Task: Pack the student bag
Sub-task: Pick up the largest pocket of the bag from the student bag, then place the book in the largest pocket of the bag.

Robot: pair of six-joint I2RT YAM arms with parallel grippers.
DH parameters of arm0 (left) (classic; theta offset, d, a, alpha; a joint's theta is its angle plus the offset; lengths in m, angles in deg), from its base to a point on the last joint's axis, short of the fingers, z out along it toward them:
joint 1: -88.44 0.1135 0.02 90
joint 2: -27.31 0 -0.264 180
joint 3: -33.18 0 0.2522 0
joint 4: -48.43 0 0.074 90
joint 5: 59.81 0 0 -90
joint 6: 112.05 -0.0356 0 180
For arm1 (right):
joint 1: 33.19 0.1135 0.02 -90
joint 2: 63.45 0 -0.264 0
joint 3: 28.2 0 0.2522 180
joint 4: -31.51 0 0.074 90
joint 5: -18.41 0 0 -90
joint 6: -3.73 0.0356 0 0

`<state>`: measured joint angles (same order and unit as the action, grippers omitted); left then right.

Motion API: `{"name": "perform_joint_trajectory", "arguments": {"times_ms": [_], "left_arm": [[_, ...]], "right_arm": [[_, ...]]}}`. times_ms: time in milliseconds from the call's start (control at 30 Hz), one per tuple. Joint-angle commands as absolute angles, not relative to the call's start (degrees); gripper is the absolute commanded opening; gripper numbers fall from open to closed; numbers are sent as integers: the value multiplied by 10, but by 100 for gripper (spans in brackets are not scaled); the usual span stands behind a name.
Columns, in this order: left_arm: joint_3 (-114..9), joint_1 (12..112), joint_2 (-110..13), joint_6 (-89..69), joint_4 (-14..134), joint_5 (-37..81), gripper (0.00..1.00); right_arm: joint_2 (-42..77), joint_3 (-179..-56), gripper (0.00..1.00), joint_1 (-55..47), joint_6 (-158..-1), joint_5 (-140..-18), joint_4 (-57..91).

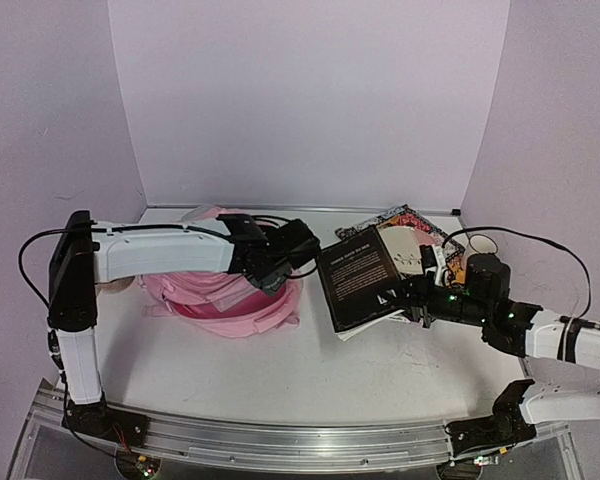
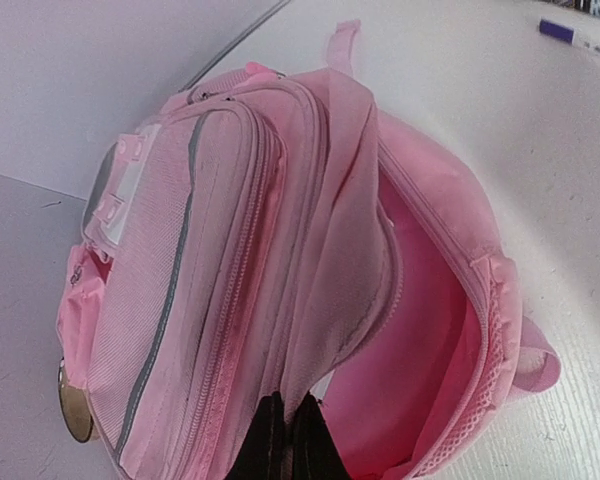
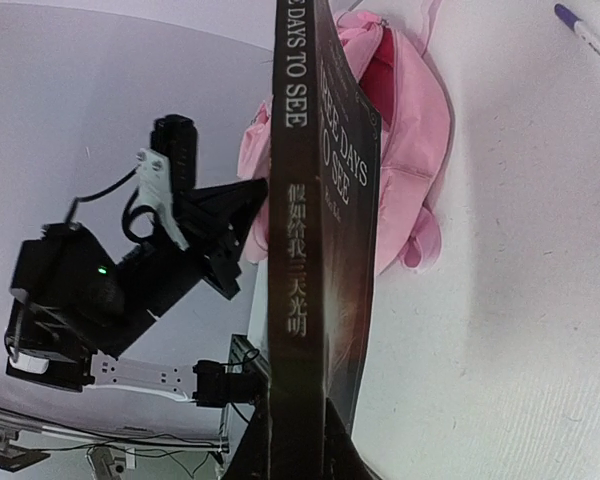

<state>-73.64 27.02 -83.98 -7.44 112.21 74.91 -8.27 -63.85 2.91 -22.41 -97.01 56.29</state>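
While the left hand (image 2: 285, 435) pinches the student bag (image 2: 230, 250) — its rim — the right hand (image 3: 300, 452) clamps a book (image 3: 315, 230).

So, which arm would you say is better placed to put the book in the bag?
Probably right: the right gripper holds the book beside the bag; the left gripper pinches the bag's rim.

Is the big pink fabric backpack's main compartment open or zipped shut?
Open. The left wrist view shows the pink fabric backpack gaping, its inside exposed; the left gripper pinches the opening's edge.
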Motion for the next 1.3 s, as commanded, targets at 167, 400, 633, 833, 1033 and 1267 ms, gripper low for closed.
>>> {"name": "perform_joint_trajectory", "arguments": {"times_ms": [167, 400, 633, 833, 1033, 1267], "left_arm": [[-811, 270, -726, -82, 1115, 720, 0], [-829, 270, -692, -75, 1115, 679, 0], [-835, 270, -669, -58, 1111, 626, 0], [-824, 270, -654, -40, 1109, 605, 0], [-814, 270, -646, -30, 1096, 566, 0], [-787, 270, -626, -20, 1075, 526, 0]], "right_arm": [[-30, -659, 0, 57, -176, -1022, 756], [42, -687, 0, 83, -151, -1026, 830], [143, -712, 0, 101, -107, -1042, 948], [214, -765, 0, 116, -91, -1050, 989], [284, -805, 0, 120, -75, -1034, 990], [377, -870, 0, 121, -52, -1030, 979]]}}
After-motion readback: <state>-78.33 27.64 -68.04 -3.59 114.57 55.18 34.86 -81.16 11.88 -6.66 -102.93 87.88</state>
